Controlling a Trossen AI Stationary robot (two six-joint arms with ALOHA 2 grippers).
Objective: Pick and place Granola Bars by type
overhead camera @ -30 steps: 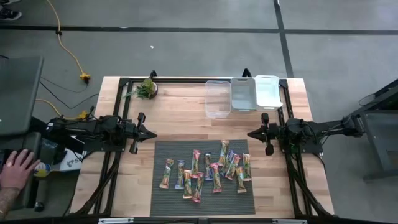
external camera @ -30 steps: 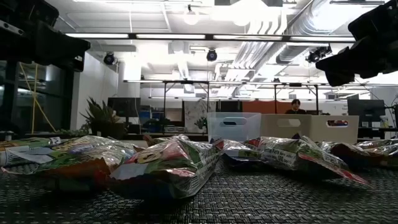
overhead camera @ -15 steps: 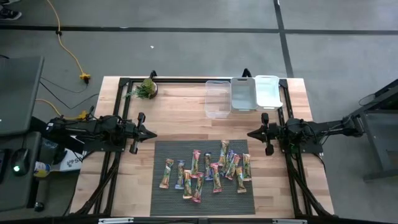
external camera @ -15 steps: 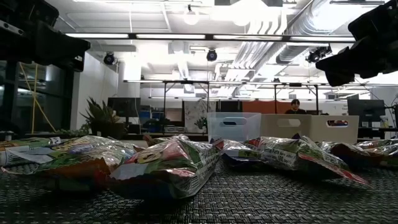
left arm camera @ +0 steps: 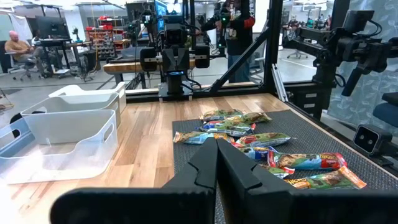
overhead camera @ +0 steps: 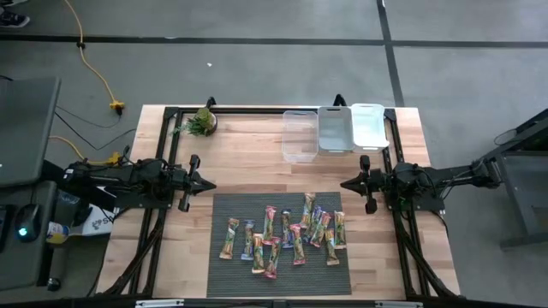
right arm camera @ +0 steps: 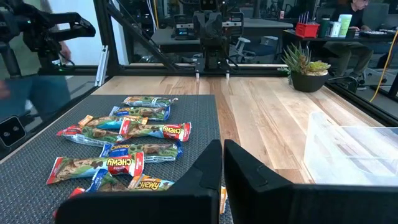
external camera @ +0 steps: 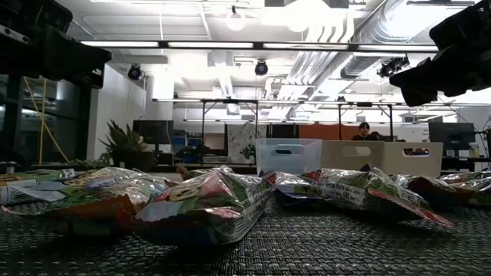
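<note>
Granola Bars (overhead camera: 287,234), slim shiny wrapped sticks in orange, pink and blue-green, lie jumbled on the dark ribbed mat (overhead camera: 227,278) at the wooden counter (overhead camera: 248,158)'s near side, several overlapping. My worry is a pinch catching two wrappers together, or a slick one slipping. Three plastic bins (overhead camera: 335,131) sit close together, so a misdrop could mix types. Left tool (left arm camera: 216,163) and right tool (right arm camera: 222,163) are both closed, empty, at the mat's sides.

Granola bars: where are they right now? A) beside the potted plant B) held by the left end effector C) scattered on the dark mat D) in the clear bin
C: the granola bars lie loose on the dark mat, none in the bins.
</note>
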